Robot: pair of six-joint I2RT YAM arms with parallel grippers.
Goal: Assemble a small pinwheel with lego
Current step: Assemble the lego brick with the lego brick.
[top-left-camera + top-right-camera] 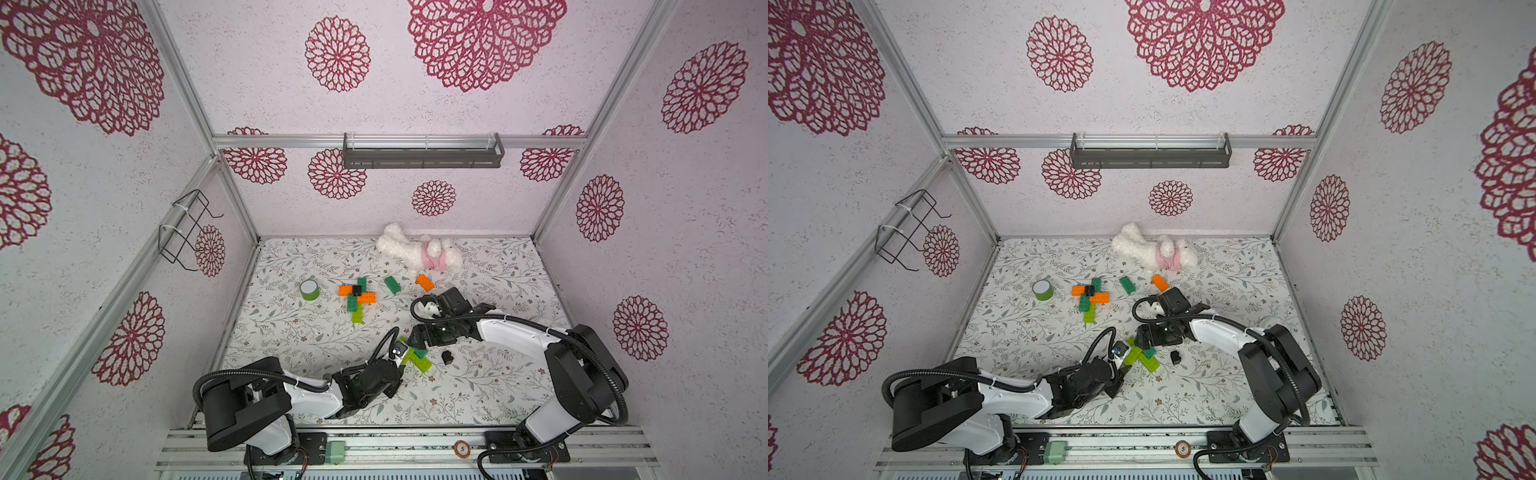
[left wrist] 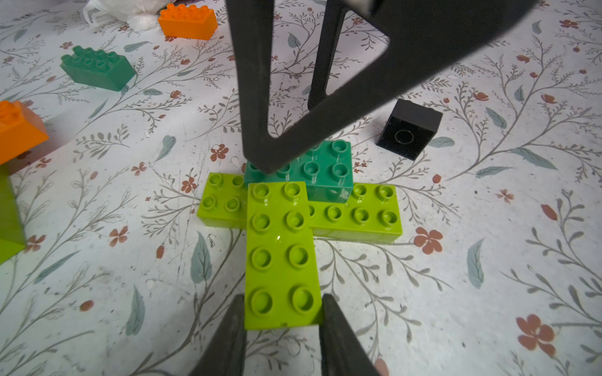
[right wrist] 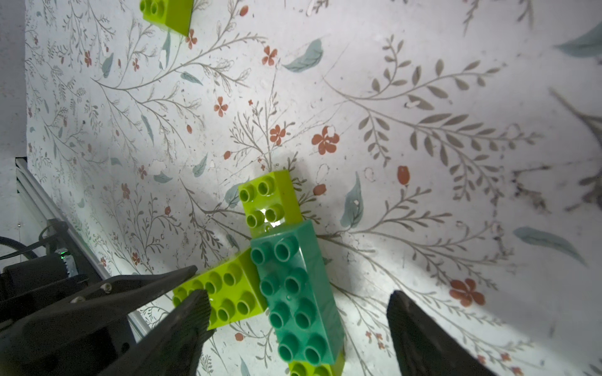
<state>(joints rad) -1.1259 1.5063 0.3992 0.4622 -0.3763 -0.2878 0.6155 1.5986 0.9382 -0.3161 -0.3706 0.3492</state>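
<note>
Near the table's front centre lies a partly built lego cross. A long lime green brick [image 2: 280, 247] crosses another lime green brick [image 2: 358, 215], and a dark green brick [image 2: 325, 169] sits on top beside it. My left gripper [image 2: 282, 302] is shut on the near end of the long lime brick. Over the dark green brick [image 3: 296, 293] my right gripper [image 3: 297, 299] stands open, with a gap on each side. In both top views the two grippers [image 1: 402, 365] [image 1: 1140, 336] meet over this cross. A black square brick [image 1: 447, 357] lies just to its right.
A finished-looking cross of orange, green and black bricks [image 1: 356, 295] lies further back. Loose dark green [image 1: 392, 285] and orange [image 1: 424, 282] bricks lie near it. A green tape roll [image 1: 310, 289] stands at the left, a white plush toy [image 1: 419, 253] by the back wall.
</note>
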